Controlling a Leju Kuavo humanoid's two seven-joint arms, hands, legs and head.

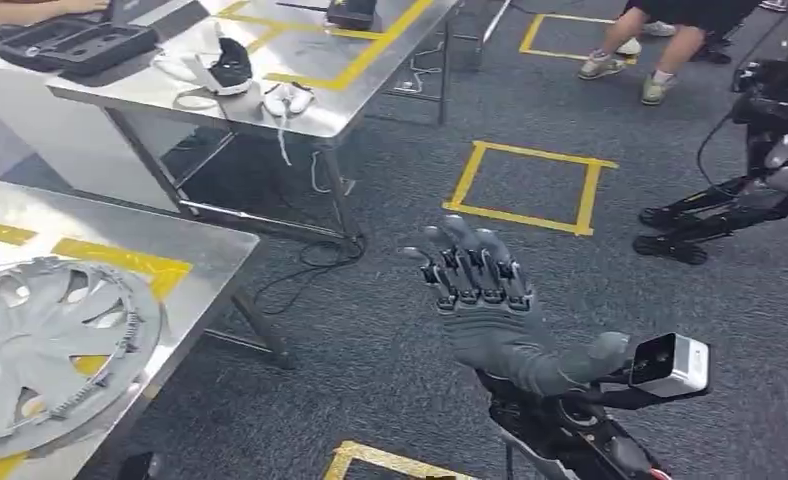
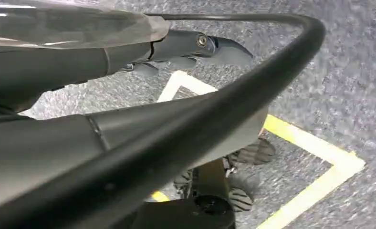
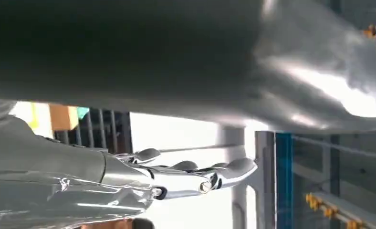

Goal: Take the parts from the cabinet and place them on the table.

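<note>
The right hand [image 1: 490, 300] is raised over the grey carpet [image 1: 390, 330] in the head view, palm away from the camera, fingers pointing up and close together, thumb stretched out to the right — it holds nothing and touches nothing. A white wrist camera [image 1: 670, 365] sits just right of the thumb. In the right wrist view the fingers [image 3: 191, 174] lie nearly straight, side by side, under a broad dark blurred surface.

On the near left stands a steel table [image 1: 210, 260] with yellow tape strips; the part, a grey wheel cover [image 1: 45, 345], lies flat on it near the left edge, well apart from the right hand. Farther off, a second steel table [image 1: 370, 95] carries a black tray [image 1: 75, 45] and small white and black items. Yellow tape squares [image 1: 530, 185] mark the floor. At far right stand another robot's dark legs [image 1: 730, 205], and a person's legs [image 1: 650, 60] show at the far edge.

The left hand [image 2: 195, 47] appears in the left wrist view — fingers extended above the carpet, close against a clear curved part, with a black curved bar [image 2: 253, 95] crossing in front. Whether it grips anything I cannot tell.
</note>
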